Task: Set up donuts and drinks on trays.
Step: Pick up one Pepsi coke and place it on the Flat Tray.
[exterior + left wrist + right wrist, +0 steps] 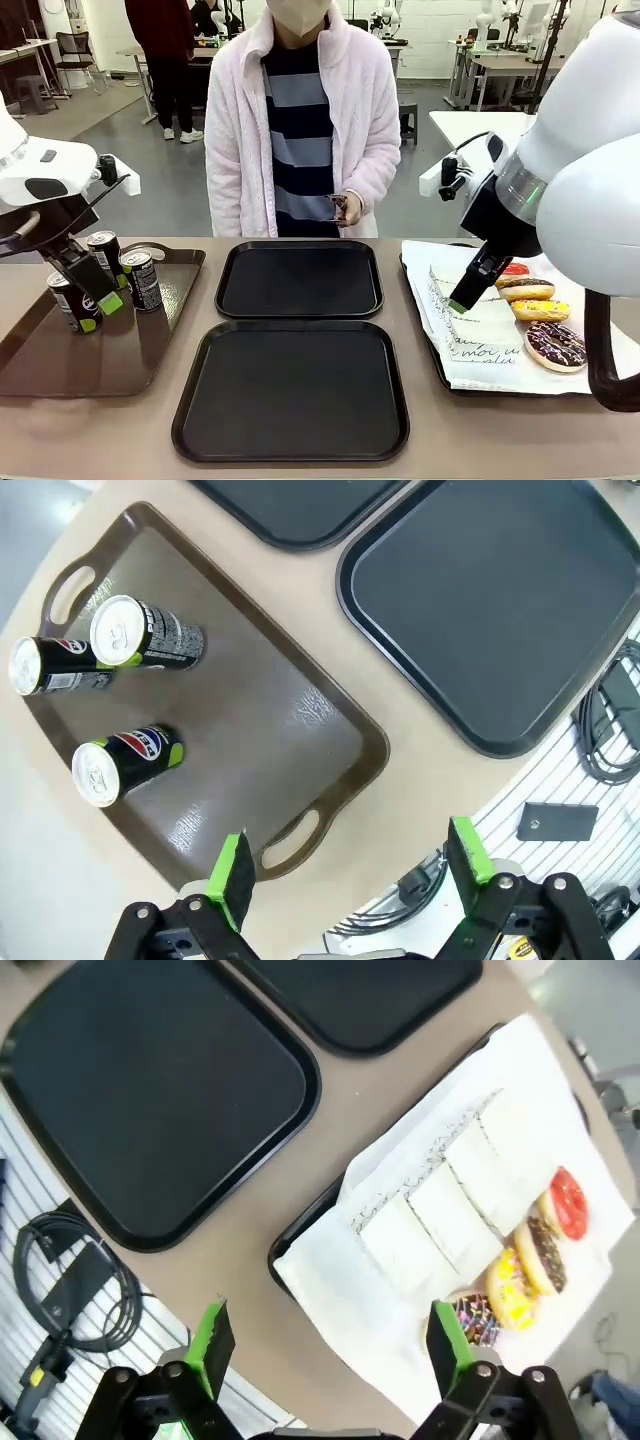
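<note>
Round red-white-blue logo on slim black soda cans (128, 762), left side of the left wrist view; their fine print is unreadable. Black script on white printed paper (483, 350), lower right of the front view; only something like "moi" is legible.

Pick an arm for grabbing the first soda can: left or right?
Left. The left gripper is open above the brown tray that holds the cans. The right gripper hangs by the donuts, on the right side of the table.

The left hand (108, 300) covers part of the slim black soda can (102, 248) behind it. The red-glazed ring donut (516, 268) behind the right hand (460, 303) shows only partly.
</note>
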`<move>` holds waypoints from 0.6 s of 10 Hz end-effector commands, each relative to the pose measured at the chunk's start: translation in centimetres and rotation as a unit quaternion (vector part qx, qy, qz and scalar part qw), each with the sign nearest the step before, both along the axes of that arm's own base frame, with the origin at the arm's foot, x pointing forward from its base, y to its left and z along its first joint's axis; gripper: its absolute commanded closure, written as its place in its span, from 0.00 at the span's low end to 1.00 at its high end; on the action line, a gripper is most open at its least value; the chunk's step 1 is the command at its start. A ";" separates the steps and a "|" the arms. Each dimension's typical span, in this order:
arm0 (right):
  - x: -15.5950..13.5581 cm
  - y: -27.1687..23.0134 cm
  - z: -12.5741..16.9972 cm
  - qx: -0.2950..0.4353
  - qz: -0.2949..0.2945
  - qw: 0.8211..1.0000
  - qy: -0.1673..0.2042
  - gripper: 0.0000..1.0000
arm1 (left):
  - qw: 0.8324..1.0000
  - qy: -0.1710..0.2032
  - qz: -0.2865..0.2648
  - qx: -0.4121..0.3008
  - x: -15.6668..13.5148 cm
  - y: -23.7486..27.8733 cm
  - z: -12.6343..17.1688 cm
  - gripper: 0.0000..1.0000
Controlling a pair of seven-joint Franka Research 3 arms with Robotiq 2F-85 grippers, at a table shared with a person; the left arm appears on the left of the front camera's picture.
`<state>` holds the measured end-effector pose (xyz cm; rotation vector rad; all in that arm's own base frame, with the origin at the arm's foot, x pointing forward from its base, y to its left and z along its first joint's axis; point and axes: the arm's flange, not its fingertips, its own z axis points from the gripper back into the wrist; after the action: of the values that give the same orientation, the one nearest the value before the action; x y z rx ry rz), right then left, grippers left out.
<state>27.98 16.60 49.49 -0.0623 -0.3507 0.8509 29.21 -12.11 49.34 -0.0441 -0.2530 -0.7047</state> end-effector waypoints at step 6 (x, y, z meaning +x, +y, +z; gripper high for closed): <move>4.1 -15.6 -2.2 0.515 -0.132 0.823 0.199 0.00 | 0.957 0.096 0.100 -0.255 1.8 7.2 0.4 0.00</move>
<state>32.09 4.47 48.45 0.5630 -0.3499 0.6027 30.65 -7.18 49.42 -0.3876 -0.2313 -0.4972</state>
